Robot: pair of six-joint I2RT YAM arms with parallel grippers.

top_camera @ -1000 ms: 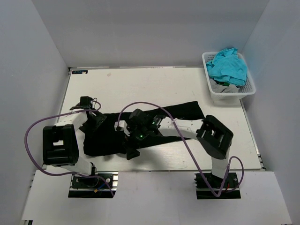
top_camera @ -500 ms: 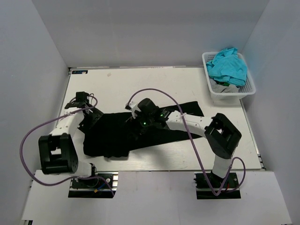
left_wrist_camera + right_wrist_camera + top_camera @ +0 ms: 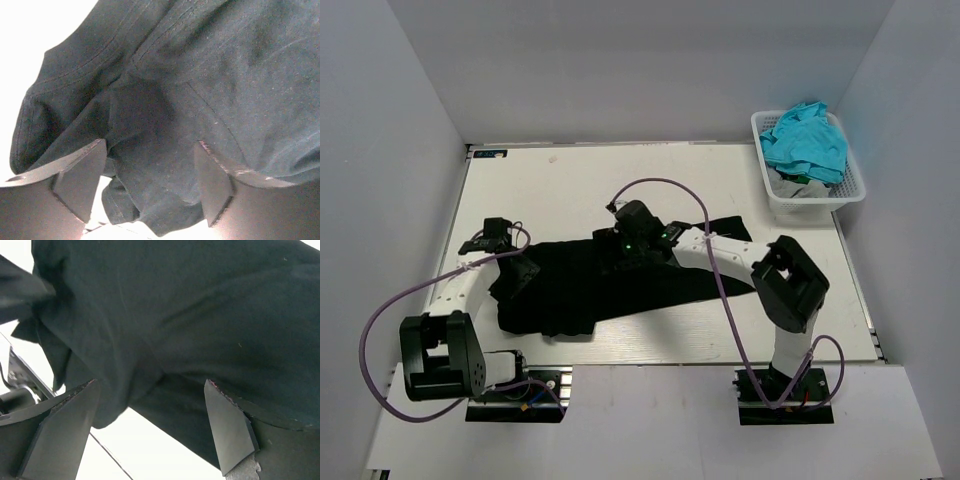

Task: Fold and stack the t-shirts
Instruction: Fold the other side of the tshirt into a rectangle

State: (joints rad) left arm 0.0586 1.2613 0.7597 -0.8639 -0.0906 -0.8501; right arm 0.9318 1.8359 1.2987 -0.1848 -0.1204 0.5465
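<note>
The black t-shirt (image 3: pixel 620 288) lies stretched across the near half of the white counter (image 3: pixel 720 180), closer to its left edge, probably spread for folding. The left gripper (image 3: pixel 150 147) and right gripper (image 3: pixel 150 384) hover over it, fingers apart, clasping nothing. A basket (image 3: pixel 775 198) of teal shirts (image 3: pixel 807 140) sits at the far right corner, between grey walls.

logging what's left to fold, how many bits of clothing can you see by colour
black t-shirt: 1, on the table
turquoise garment: 1 bundle, in the basket
grey garment: 1, under the turquoise
green garment: 1, in the basket
total: 4 visible
</note>
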